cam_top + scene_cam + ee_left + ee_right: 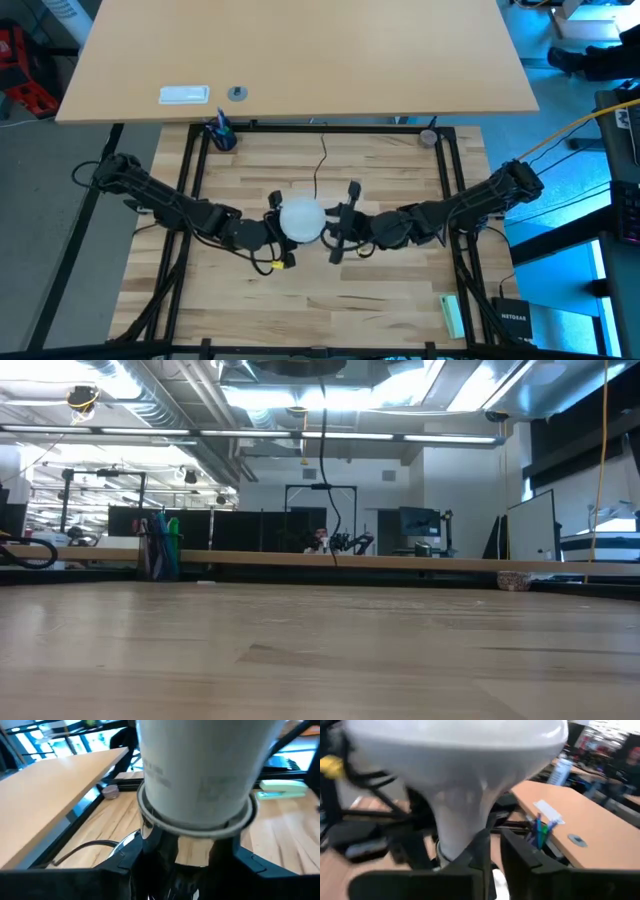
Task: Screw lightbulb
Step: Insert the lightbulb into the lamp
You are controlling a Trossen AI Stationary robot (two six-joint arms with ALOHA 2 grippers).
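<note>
The white lightbulb (302,220) is held above the middle of the table between my two grippers, globe up. In the left wrist view its neck (200,775) stands directly on the small silver socket (192,852). My left gripper (272,228) comes from the table's left and is shut on the socket. My right gripper (338,225) comes from the right, close beside the bulb and below its globe (455,765). The black cord (322,160) runs from the socket toward the far edge. In the low view the cord (327,480) hangs down from above the picture. My left gripper pinches the silver socket's sides (175,851) between its two fingers (150,857), just below the bulb's neck ring. It comes in about level from the table's left. The socket is upright and lifted clear of the table, with the bulb standing on top of it.
A light desk (300,50) beyond the far edge carries a white flat item (185,95). A cup of pens (220,135) stands at the far left corner and a small round thing (428,137) at the far right. A green item (452,315) lies near right.
</note>
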